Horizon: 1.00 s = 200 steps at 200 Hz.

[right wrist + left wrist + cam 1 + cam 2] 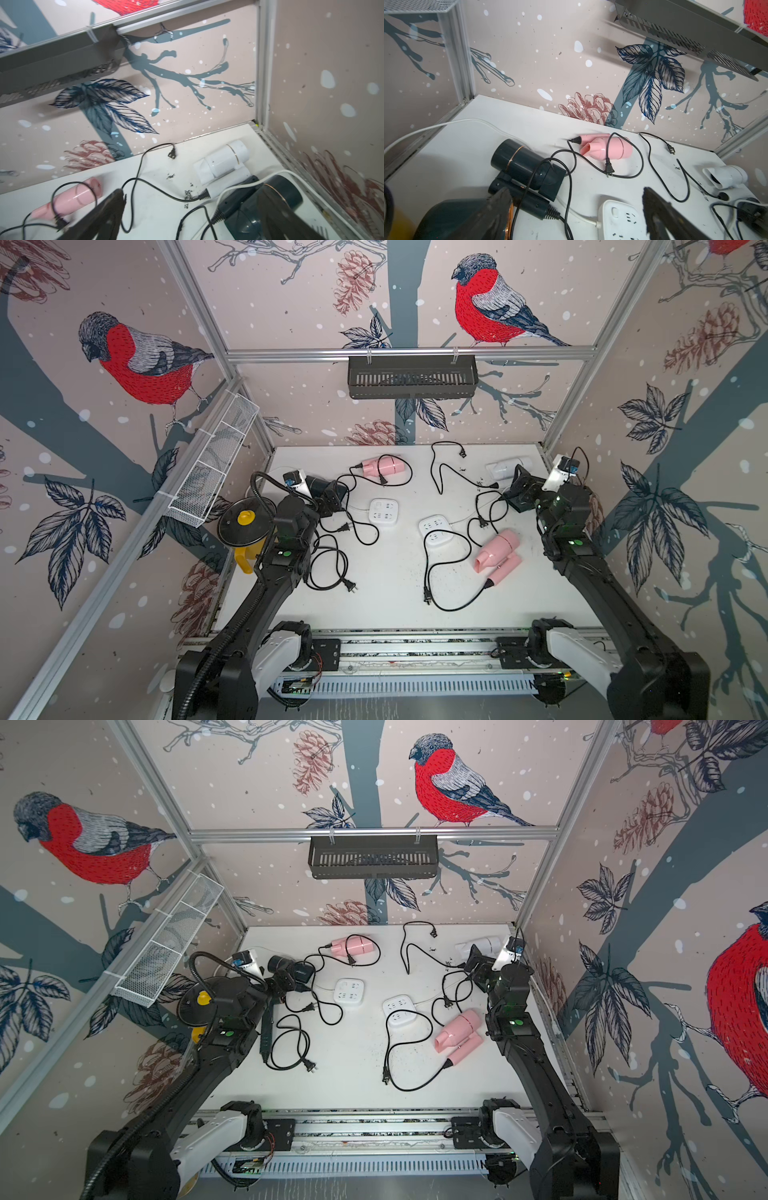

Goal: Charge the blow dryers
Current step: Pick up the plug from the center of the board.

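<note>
left gripper [574,193], right gripper [193,193] open | cord [427,572] crosses power strip [432,526] | yellow pot [243,562] at left

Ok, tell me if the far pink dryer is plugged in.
No, its plug lies loose on the table beside the pink dryer.

Blow dryers [496,551] around power strips [383,512]
</note>
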{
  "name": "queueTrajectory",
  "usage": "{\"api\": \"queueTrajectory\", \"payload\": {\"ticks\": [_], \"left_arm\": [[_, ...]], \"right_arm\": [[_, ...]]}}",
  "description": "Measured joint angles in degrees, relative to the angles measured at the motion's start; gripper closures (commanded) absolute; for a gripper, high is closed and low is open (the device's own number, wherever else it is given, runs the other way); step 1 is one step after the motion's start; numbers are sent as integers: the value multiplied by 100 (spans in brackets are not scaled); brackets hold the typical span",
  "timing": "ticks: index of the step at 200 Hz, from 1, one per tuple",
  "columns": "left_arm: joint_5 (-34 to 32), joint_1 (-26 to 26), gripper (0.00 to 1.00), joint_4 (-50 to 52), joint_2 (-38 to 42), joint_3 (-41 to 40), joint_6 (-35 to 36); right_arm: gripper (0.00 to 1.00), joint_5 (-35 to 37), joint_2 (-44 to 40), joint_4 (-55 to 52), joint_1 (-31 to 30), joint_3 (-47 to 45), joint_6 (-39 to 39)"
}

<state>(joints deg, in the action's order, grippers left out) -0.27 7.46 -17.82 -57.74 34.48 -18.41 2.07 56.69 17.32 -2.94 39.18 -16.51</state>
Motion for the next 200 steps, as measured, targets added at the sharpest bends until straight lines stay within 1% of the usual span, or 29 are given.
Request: {"api": "queueTrajectory", "payload": {"ticks": [13,52,87,110,134,163,192,200], "left_arm": [[138,28,2,157,-85,140,-74],[599,44,2,507,-470,560,-116],[942,63,2,730,-984,1036,-125],[1099,81,2,909,-1504,1534,-120],[1222,96,9,1147,-2050,2057,-122],[1279,98,11,1580,-2723,2715,-168],[1499,184,13,1888,-3425,3331,-260],[1550,214,13,1987,-3609,3462,-271]], "right_arm": [[1,-184,-98,17,0,-79,-87],[0,-297,-116,-149,-11,-138,-544],[0,-546,-42,-197,-98,-192,-748],[0,-651,0,-195,-227,-214,-754],[1,-651,144,-232,-612,-195,-748],[7,-529,297,-247,-1290,-136,-647],[25,-275,468,-247,-1926,-131,-597],[29,-181,505,-247,-2100,-127,-597]]}}
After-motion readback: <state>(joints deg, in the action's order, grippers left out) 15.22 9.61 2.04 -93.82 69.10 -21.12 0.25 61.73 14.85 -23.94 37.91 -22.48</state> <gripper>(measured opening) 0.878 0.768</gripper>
